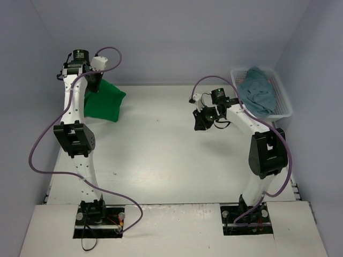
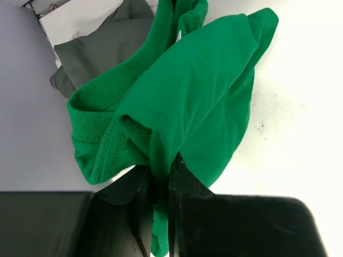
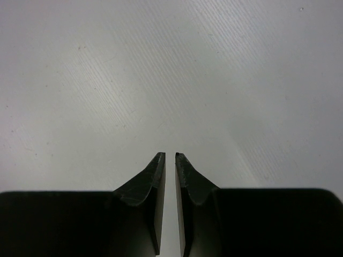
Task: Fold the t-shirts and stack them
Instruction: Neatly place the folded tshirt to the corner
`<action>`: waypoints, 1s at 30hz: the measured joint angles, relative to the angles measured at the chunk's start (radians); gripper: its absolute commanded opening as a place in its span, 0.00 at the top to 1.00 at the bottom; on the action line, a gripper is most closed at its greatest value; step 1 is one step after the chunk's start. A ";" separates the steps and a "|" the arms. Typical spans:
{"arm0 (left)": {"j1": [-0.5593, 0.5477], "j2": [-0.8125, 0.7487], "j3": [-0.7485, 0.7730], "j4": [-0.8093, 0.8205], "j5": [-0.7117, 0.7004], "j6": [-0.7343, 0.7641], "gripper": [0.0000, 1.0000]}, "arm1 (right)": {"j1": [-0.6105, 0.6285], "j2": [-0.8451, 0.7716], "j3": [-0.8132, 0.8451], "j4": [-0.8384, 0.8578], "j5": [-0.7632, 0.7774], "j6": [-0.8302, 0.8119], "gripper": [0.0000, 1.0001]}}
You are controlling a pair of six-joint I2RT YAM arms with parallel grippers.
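Observation:
My left gripper (image 2: pixel 159 167) is shut on a fold of the bright green t-shirt (image 2: pixel 182 101), which hangs bunched from it at the table's far left (image 1: pixel 103 101). Under it in the left wrist view lies a folded dark grey-green t-shirt (image 2: pixel 102 48). The teal-blue t-shirt (image 1: pixel 258 90) lies heaped in the white mesh basket (image 1: pixel 284 99) at the far right. My right gripper (image 3: pixel 170 156) is shut and empty, its tips nearly touching, above bare table right of centre (image 1: pixel 203 119). No white t-shirt shows.
The white table (image 1: pixel 161 160) is walled on the left, back and right. The basket stands against the right wall, just behind my right arm. A purple cable loops from each arm.

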 measured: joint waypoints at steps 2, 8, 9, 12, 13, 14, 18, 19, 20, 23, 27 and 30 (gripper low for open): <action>0.006 0.006 0.008 -0.003 0.000 0.000 1.00 | 0.000 0.000 0.000 0.000 -0.001 0.000 0.90; 0.022 0.023 0.058 -0.020 0.011 0.000 1.00 | 0.000 0.000 0.000 0.000 -0.007 0.000 0.89; 0.024 0.024 0.064 -0.023 0.012 0.000 1.00 | 0.000 0.000 0.000 0.000 -0.008 0.000 0.90; 0.029 0.025 0.086 -0.025 0.016 -0.001 1.00 | 0.000 0.000 0.000 0.000 -0.010 0.000 0.90; 0.031 0.026 0.094 -0.026 0.018 -0.001 1.00 | 0.000 0.000 0.000 0.000 -0.010 0.000 0.90; 0.032 0.027 0.103 -0.026 0.020 -0.001 1.00 | 0.000 0.000 0.000 0.000 -0.010 0.001 0.89; 0.040 0.034 0.129 -0.025 0.024 -0.001 1.00 | 0.000 0.000 0.000 0.000 -0.010 0.001 0.89; 0.042 0.035 0.130 -0.025 0.026 -0.001 1.00 | 0.000 0.000 0.000 0.000 -0.010 0.001 0.89; 0.047 0.037 0.130 -0.026 0.027 -0.001 1.00 | 0.000 0.000 0.000 0.000 -0.011 0.001 0.89; 0.061 0.048 0.132 -0.024 0.031 0.000 1.00 | 0.000 0.000 0.000 0.000 -0.010 0.001 0.90; 0.084 0.076 0.133 -0.023 0.030 0.000 1.00 | 0.000 0.000 0.000 0.001 -0.011 0.003 0.89; 0.100 0.097 0.133 -0.020 0.028 0.000 1.00 | 0.000 0.000 -0.001 0.001 -0.013 0.004 0.89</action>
